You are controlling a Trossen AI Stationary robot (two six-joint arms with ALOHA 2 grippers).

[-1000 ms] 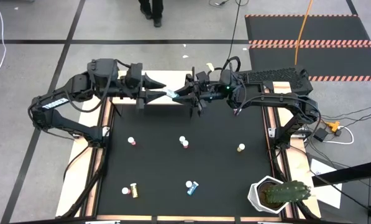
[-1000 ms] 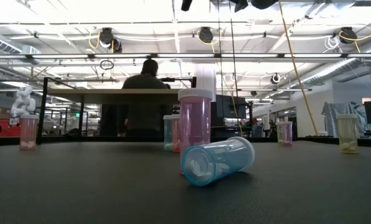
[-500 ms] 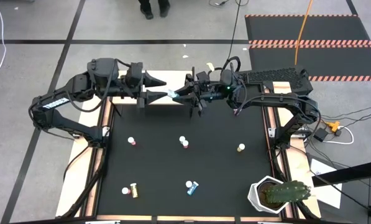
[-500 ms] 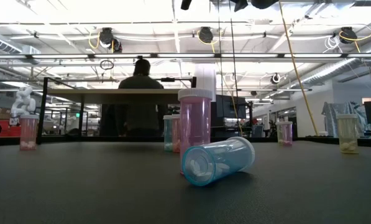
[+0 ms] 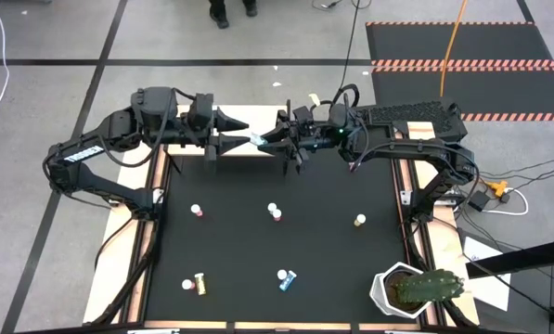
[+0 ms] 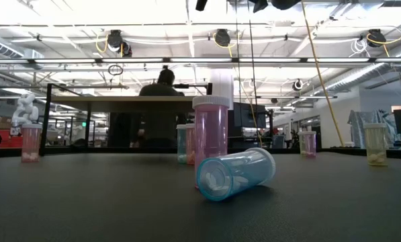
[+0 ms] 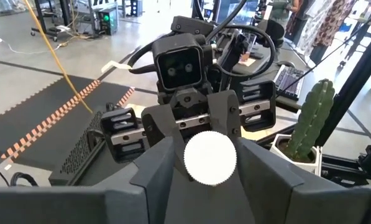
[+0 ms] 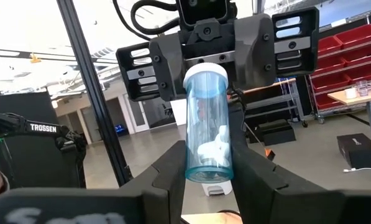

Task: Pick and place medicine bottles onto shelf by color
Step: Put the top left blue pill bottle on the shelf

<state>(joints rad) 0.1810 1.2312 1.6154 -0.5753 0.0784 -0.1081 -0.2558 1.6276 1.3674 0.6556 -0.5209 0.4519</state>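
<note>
- Bottles point(image 5: 276, 212) stand or lie loose on the mat point(image 5: 332, 250) (one blue, on its side, lies near the front edge).
- Farther back, over the shelf point(image 5: 253, 119), a held bottle point(image 5: 257, 140), also blue, hangs level; the right gripper point(image 5: 265, 141) clamps its body.
- The left gripper point(image 5: 244, 141) flanks its white cap; whether it grips, I cannot tell.
- This looks like a hand-over: the left needs a firm hold before the right lets go, then a spot on the shelf for blues.
</note>
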